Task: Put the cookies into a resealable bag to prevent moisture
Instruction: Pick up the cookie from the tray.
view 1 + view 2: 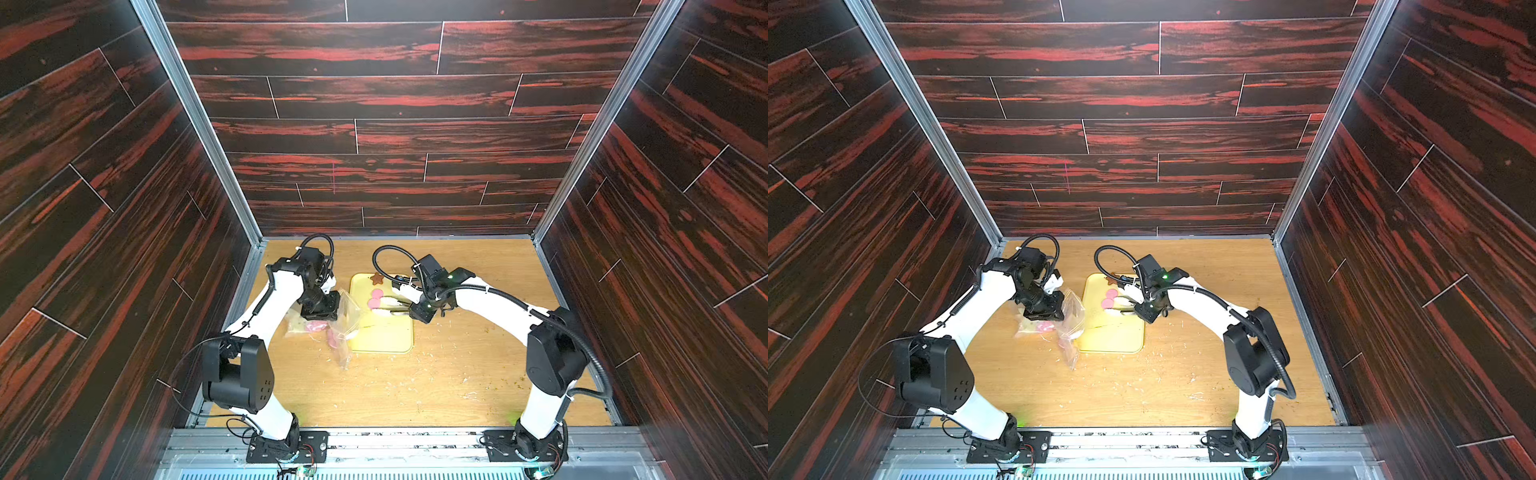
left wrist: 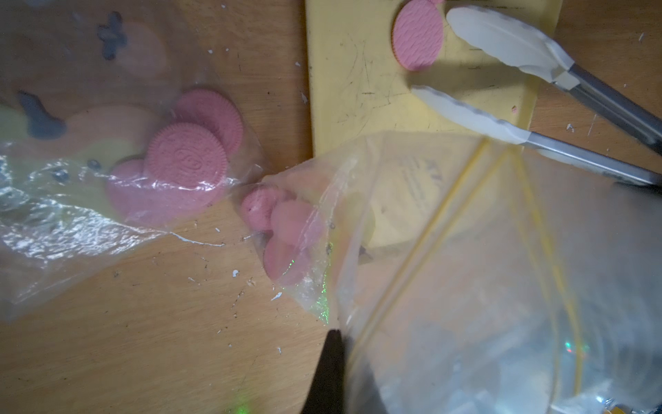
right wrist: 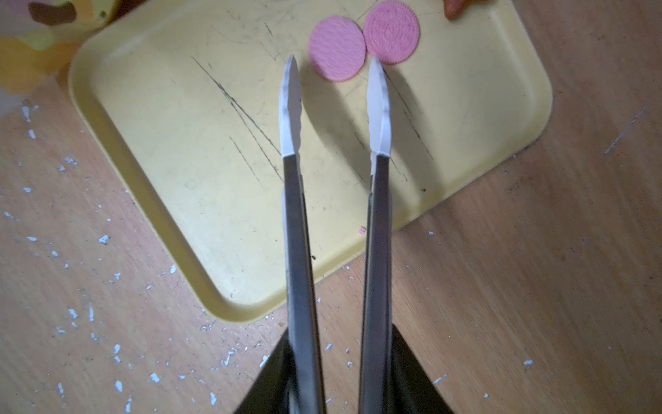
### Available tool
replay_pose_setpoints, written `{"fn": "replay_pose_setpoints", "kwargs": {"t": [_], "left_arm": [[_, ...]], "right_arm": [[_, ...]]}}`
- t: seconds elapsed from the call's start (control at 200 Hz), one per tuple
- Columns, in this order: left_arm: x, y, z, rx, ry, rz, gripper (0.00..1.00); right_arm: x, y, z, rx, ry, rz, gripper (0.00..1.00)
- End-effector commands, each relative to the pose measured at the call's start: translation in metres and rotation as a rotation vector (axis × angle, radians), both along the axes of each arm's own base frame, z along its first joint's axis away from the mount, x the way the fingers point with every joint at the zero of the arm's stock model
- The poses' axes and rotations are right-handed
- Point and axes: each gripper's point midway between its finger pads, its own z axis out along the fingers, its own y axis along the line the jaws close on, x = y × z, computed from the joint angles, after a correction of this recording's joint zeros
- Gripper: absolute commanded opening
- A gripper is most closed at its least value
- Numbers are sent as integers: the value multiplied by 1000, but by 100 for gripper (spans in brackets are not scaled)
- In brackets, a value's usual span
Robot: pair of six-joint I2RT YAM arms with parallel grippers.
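**A:** Checking the left gripper [image 1: 322, 313]: it is pinching the rim of the open bag [image 2: 447, 251], jaws clamped tight on the plastic, lifting the mouth toward the tray [image 3: 179, 125].

**B:** Why lifting it?

**A:** My read: the mouth is gaping toward the tongs that way. The cookies [image 2: 283, 222] already inside are bunching in the low corner, clear of the opening.

**B:** Right gripper [image 1: 415, 311]?

**A:** Gripping the tongs [image 3: 293, 215] by the handles, squeezing only partly. So the white tips are standing apart with nothing between them. They are pointing at two pink cookies [image 3: 336, 48] lying on the tray, edges touching, just beyond the tips.

**B:** Anything else waiting?

**A:** A brown star cookie [image 1: 377, 278] is sitting at the tray's far end. Three more pink discs [image 2: 186, 157] are lying in a second bag [image 2: 53, 215], flat on the counter [image 3: 107, 286] beside the open one.

**B:** Step?

**A:** Looks like it is lining up the next pick. The tips are going to need to straddle one cookie only. The pair is touching, so nudging the neighbour is the risk.
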Motion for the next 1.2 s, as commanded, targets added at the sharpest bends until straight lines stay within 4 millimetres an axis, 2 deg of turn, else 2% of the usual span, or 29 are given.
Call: {"fn": "replay_pose_setpoints", "kwargs": {"t": [0.0,0.551,0.767,1.017,1.193], "left_arm": [[-4,3,0,10,14,-18,0],[-2,3,1,11,15,-20,0],[-3,3,1,13,18,-19,0],[1,2,3,8,9,-16,0],[2,1,4,1,3,-12,0]], "right_arm": [[2,12,1,18,19,11,39],[7,34,-7,-2,14,61,39],[6,28,-7,-33,6,54,34],[6,24,16,2,-49,40,32],[3,21,49,109,-108,29,32]]}}
